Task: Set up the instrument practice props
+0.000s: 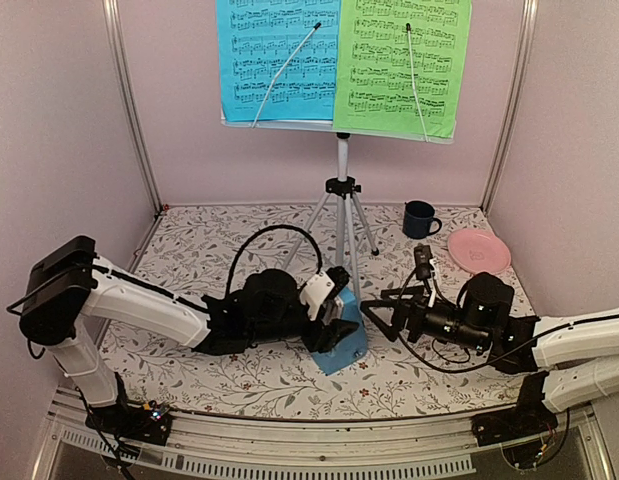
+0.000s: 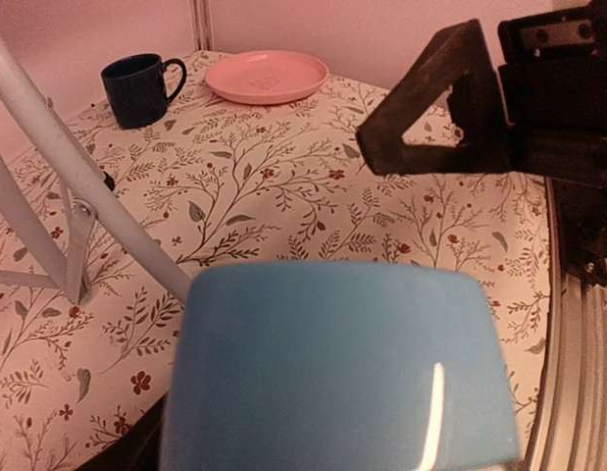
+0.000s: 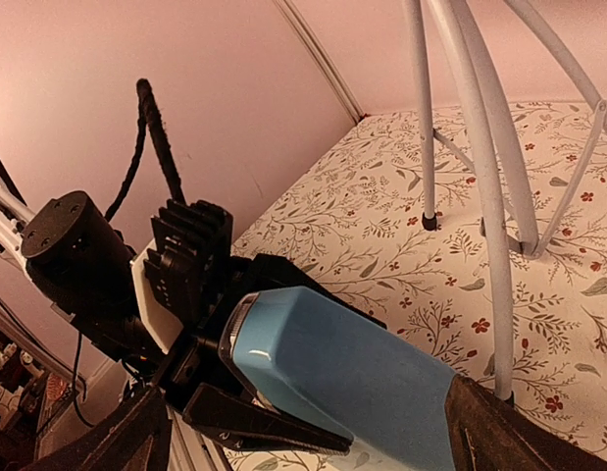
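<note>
The music stand (image 1: pixel 342 165) is upright on its tripod at the back of the surface (image 1: pixel 219 240). The blue sheet (image 1: pixel 274 60) and the green sheet (image 1: pixel 404 65) rest side by side on it, so this part looks finished. What is left, I think, is the metronome (image 1: pixel 347 345). The left claw (image 1: pixel 334 315) is clenched on it and holds it tilted, just in front of the tripod legs; whether it touches the surface I cannot tell. The right claw (image 1: pixel 377 320) is spread wide just beside it, grasping nothing.
</note>
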{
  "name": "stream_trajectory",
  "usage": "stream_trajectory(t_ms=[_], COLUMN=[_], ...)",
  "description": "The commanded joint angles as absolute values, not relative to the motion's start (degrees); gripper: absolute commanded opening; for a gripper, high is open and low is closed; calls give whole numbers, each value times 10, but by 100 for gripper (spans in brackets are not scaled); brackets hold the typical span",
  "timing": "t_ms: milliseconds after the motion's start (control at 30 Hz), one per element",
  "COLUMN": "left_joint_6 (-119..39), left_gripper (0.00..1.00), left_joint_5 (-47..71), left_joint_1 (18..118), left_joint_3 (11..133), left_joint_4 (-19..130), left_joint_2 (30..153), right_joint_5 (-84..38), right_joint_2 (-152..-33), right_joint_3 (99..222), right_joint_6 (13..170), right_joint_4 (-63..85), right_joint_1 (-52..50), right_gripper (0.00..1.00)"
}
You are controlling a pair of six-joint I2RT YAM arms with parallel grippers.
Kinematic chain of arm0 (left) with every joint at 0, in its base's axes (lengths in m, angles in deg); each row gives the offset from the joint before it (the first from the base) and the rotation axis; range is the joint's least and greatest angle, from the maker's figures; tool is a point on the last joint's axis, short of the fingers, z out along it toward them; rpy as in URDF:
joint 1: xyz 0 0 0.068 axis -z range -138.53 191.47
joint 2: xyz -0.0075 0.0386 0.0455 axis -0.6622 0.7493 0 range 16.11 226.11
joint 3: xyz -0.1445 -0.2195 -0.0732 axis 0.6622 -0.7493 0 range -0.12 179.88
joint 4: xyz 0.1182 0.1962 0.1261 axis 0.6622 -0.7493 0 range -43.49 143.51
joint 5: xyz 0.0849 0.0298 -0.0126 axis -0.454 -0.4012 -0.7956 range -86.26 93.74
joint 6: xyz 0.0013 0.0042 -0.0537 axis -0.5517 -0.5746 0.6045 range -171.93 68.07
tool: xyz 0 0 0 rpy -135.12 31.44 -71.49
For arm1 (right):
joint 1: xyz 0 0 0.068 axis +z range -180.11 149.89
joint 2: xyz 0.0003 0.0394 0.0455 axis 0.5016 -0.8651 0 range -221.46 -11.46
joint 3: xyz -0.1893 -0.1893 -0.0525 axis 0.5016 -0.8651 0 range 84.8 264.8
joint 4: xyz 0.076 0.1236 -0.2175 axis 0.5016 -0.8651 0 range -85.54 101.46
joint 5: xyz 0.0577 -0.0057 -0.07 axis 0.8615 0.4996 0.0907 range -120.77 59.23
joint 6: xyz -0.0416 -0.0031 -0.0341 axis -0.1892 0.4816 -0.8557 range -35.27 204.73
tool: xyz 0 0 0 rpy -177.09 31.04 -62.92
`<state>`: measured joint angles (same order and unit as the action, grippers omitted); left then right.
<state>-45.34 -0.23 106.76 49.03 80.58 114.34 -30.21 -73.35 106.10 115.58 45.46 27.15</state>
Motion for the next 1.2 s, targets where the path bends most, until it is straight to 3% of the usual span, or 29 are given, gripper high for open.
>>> stream_trajectory(t_ms=[0,167,233,500,1167], left_joint_6=[-446,-444,-445,-458,-471], left_gripper=[19,60,71,84,52], left_joint_5=[40,51,52,42,101], left_joint_1=[1060,1059,1059,1059,1040], left_joint_3=[515,513,507,451,427], left_joint_4=[841,822,815,826,888], left_joint_2=[1159,1138,1119,1037,1050], right_joint_5=[-296,-298,-299,-289,-274], right_joint_2=[-719,-723,-728,-779,-841], right_joint_3=[1100,1142,1153,1206,1220], right_joint_6=[1156,1156,1156,1158,1192], right_joint_4=[388,343,331,292,250], right_joint_1=[258,256,255,255,241], right_gripper=[99,99,99,99,96])
